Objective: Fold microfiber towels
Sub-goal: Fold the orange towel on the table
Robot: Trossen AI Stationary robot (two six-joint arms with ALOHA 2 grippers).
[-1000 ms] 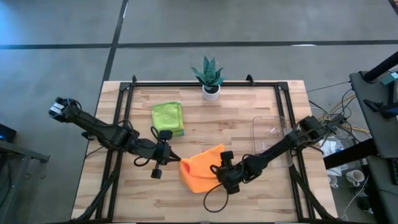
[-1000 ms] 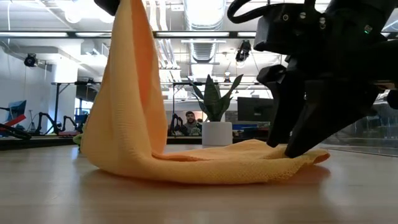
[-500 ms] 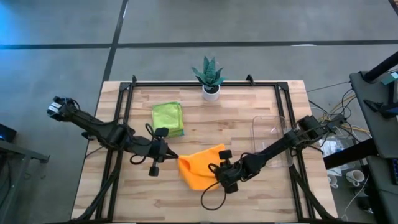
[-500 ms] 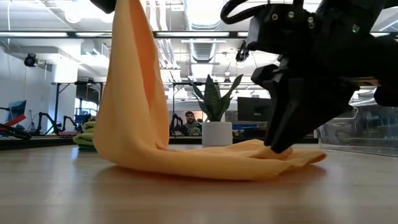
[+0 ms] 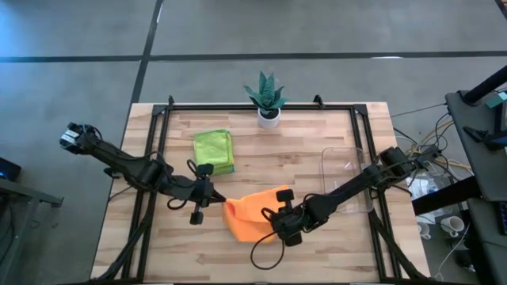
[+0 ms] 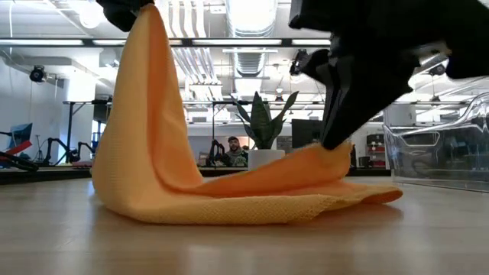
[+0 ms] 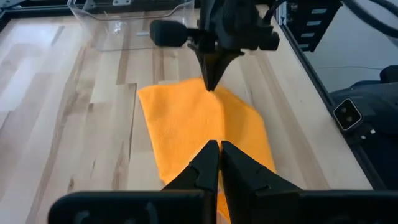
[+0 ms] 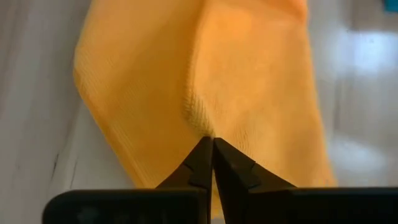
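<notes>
The soft orange square towel (image 5: 252,214) lies in the middle of the wooden bench (image 5: 317,170). The left pincer (image 5: 219,201) pinches one corner up high. The right pincer (image 5: 272,223) pinches the other edge. Lift both together, evenly, and lay it flat over.

Right gripper (image 6: 336,145) closed on the right edge of the orange towel (image 5: 252,215) and lifted it off the table (image 6: 229,244); a second ago its fingers stood open, pressing the cloth down. Towel shifted slightly left.
</notes>
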